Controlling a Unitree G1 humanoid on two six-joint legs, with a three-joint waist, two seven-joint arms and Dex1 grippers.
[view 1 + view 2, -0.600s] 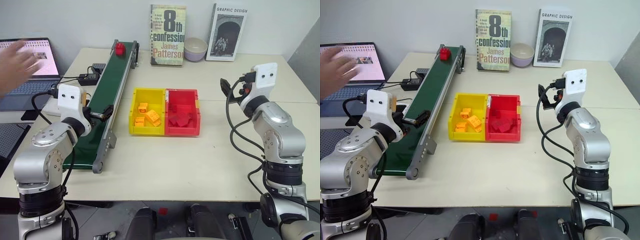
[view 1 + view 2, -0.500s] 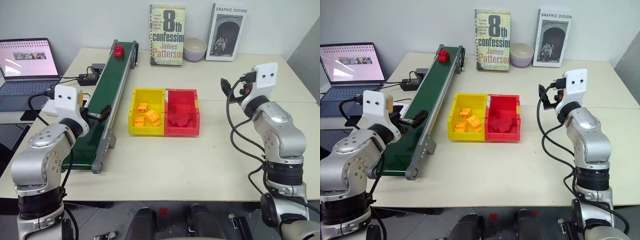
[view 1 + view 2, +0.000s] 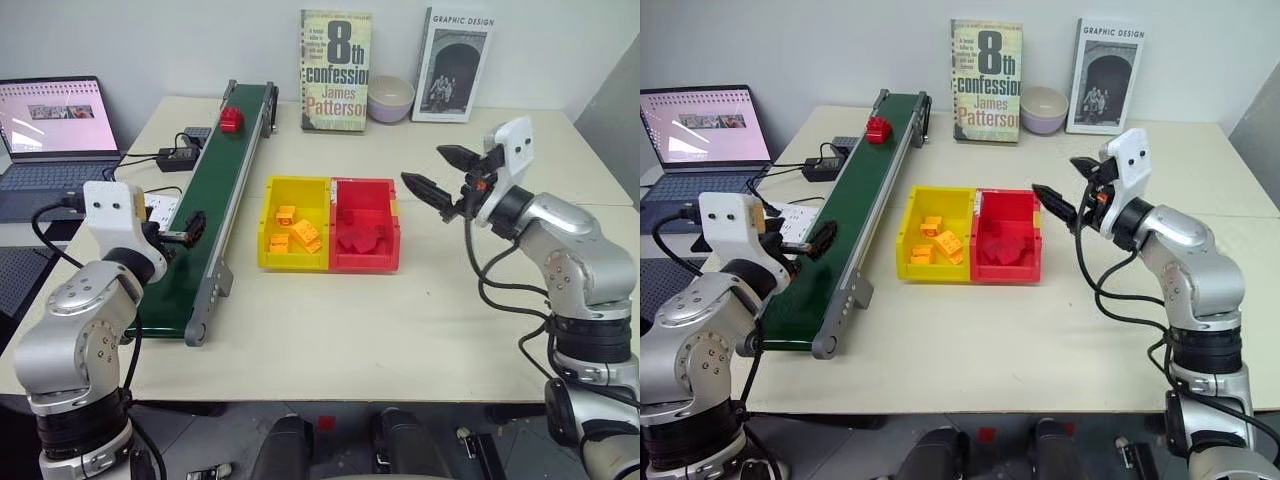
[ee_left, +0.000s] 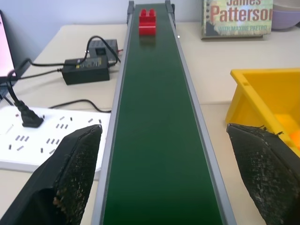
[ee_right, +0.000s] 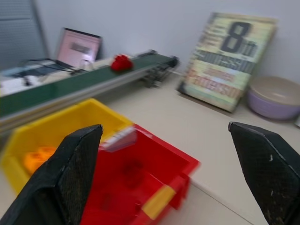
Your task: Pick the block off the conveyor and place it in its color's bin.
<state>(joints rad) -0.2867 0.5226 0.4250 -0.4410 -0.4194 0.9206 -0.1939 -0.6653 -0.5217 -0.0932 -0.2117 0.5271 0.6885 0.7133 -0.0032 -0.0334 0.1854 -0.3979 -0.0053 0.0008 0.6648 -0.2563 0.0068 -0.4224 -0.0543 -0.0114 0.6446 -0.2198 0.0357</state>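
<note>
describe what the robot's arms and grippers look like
Both arms are silver-grey metal with rounded joint housings and black bands. Each wrist carries a white camera block with two dark holes. Black cables loop beside them. The left gripper and right gripper have pointed black fingers with textured pads.

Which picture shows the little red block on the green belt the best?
The left wrist view: it looks straight down the belt and shows the block sharply, studs on top. Both eye views show it small at the belt's far end. The right wrist view shows a blurry red blob.
</note>
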